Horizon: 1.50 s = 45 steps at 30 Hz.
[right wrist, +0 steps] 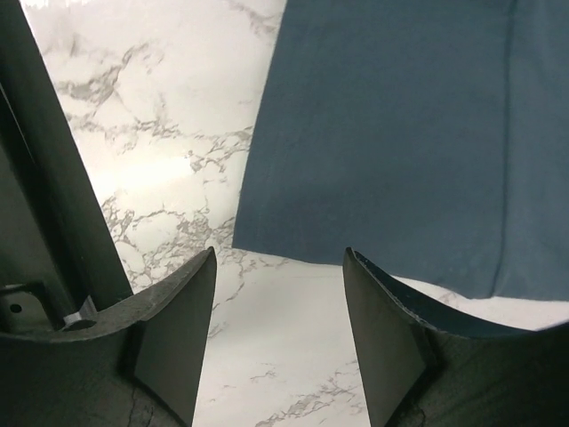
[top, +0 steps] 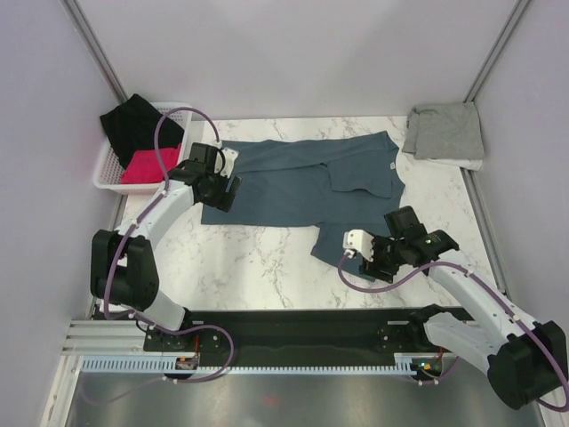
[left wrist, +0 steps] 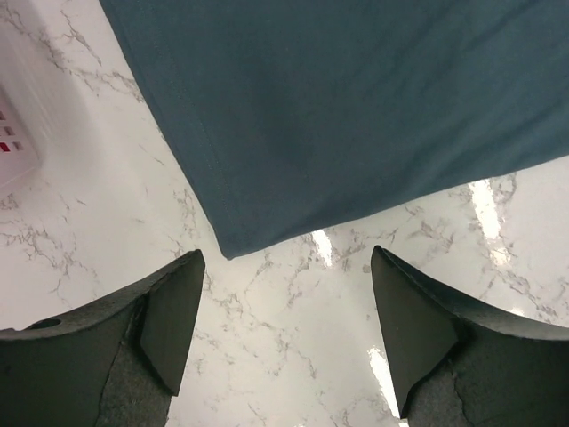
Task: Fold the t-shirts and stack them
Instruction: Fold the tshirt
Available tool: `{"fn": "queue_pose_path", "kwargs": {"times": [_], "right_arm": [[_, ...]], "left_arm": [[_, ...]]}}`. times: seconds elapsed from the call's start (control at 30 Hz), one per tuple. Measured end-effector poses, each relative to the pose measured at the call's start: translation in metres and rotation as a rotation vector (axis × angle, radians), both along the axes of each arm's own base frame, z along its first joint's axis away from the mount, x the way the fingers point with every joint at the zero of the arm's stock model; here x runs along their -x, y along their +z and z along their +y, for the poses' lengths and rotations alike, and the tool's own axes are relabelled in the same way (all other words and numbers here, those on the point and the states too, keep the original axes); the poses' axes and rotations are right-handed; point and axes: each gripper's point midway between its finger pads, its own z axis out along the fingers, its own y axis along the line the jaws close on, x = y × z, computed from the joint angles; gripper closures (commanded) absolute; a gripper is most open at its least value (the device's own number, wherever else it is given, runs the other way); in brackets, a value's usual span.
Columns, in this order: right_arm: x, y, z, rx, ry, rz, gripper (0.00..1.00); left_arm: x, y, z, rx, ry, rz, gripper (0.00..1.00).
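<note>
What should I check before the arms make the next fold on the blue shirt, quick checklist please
1. Is the left tool open and empty: ok, jaws wide apart with nothing between them.
2. Is the right tool open and empty: ok, same.
3. Is the left tool lined up on the blue shirt: ok, a shirt corner lies just ahead of its fingers.
4. Is the right tool lined up: ok, a lower shirt corner lies just ahead of its fingers.
5. Is the blue shirt lying flat: not ok, folds show across its right half.
6. Is the grey shirt out of the way: ok, it sits in the far right corner.
</note>
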Motion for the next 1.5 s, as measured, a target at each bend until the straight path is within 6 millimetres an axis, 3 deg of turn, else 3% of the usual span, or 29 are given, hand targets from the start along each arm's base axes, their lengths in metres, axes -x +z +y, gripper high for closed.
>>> {"fn": "queue_pose_path", "kwargs": {"times": [0.17, 0.33, 0.53, 0.8, 1.0, 1.1, 1.13, 1.2, 1.5], "right_arm": [[0.010, -0.026, -0.004, 0.073, 0.076, 0.034, 0.33], [0.012, -0.046, -0.008, 0.125, 0.121, 0.052, 0.32], [0.007, -0.056, -0.006, 0.153, 0.138, 0.043, 0.32], [0.001, -0.070, -0.008, 0.193, 0.151, 0.019, 0.35], [0.001, -0.072, -0.008, 0.202, 0.165, 0.020, 0.57], [0.000, -0.073, -0.008, 0.207, 0.165, 0.023, 0.73], [-0.001, -0.073, -0.008, 0.210, 0.163, 0.024, 0.87], [-0.003, -0.073, -0.009, 0.220, 0.158, 0.020, 0.99], [-0.013, -0.069, -0.012, 0.241, 0.121, -0.012, 1.00]], "left_arm": [[-0.006, -0.016, 0.007, -0.042, 0.026, 0.024, 0.16], [-0.008, -0.016, 0.011, -0.062, 0.041, 0.015, 0.16], [-0.009, -0.018, 0.015, -0.080, 0.052, 0.015, 0.16], [-0.009, -0.035, 0.022, -0.094, 0.070, 0.062, 0.20], [-0.009, -0.040, 0.028, -0.098, 0.084, 0.079, 0.22], [-0.009, -0.040, 0.031, -0.097, 0.091, 0.081, 0.26], [-0.009, -0.041, 0.032, -0.095, 0.097, 0.083, 0.28], [-0.006, -0.044, 0.038, -0.089, 0.114, 0.096, 0.29], [0.014, -0.066, 0.072, -0.039, 0.233, 0.195, 0.37]]}}
